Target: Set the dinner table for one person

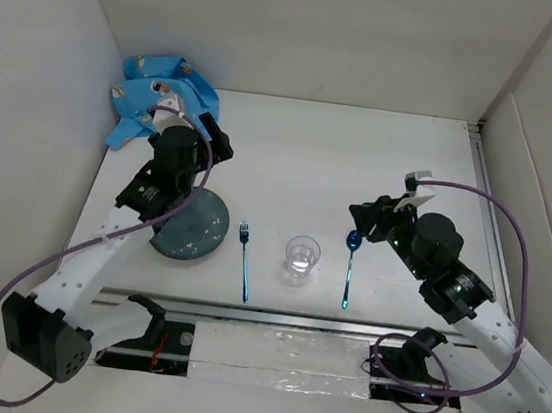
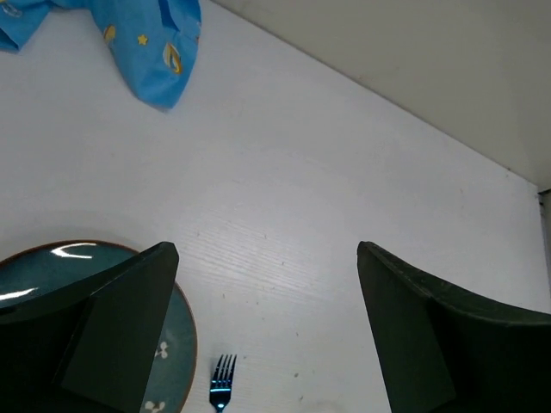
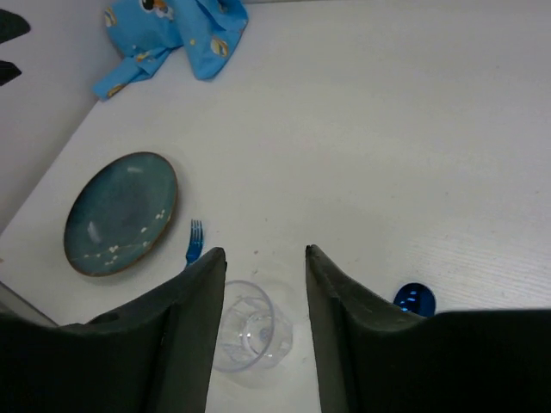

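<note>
Left gripper (image 2: 267, 258): stood apart, empty | right gripper (image 3: 265, 256): apart, empty, near glass (image 1: 301, 256) | risk: a careless sweep could have toppled it.

top: overhead, down | wrists: low, looking forward | shared: plate (image 3: 120, 213)

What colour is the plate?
The plate is teal with white flecks; best in right wrist view.
</note>
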